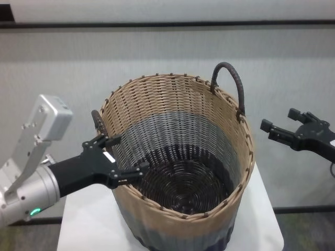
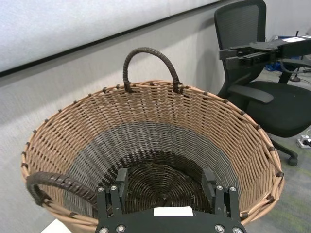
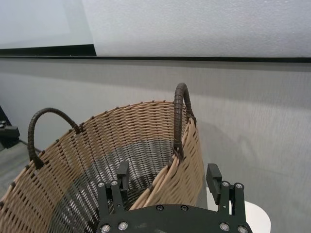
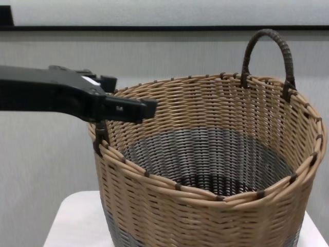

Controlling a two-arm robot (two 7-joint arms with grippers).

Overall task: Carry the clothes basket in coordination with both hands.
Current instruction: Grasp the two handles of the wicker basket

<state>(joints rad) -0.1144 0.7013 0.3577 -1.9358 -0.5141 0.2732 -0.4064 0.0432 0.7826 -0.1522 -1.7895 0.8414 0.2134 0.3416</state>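
Observation:
The clothes basket (image 1: 172,136) stands on a white table, tan above and grey below. Its right handle (image 1: 231,83) stands upright. Its left handle (image 1: 96,121) stands up above the rim. My left gripper (image 1: 131,154) is open and empty, its fingers reaching over the left rim into the basket mouth, just past the left handle (image 2: 48,183). It also shows in the left wrist view (image 2: 165,180) and the chest view (image 4: 131,109). My right gripper (image 1: 282,130) is open and empty, in the air to the right of the basket, apart from the right handle (image 3: 181,116).
The white table (image 1: 86,222) is small and the basket covers most of it. A grey wall (image 1: 63,57) runs close behind. A black office chair (image 2: 252,73) stands beyond the basket on the right side.

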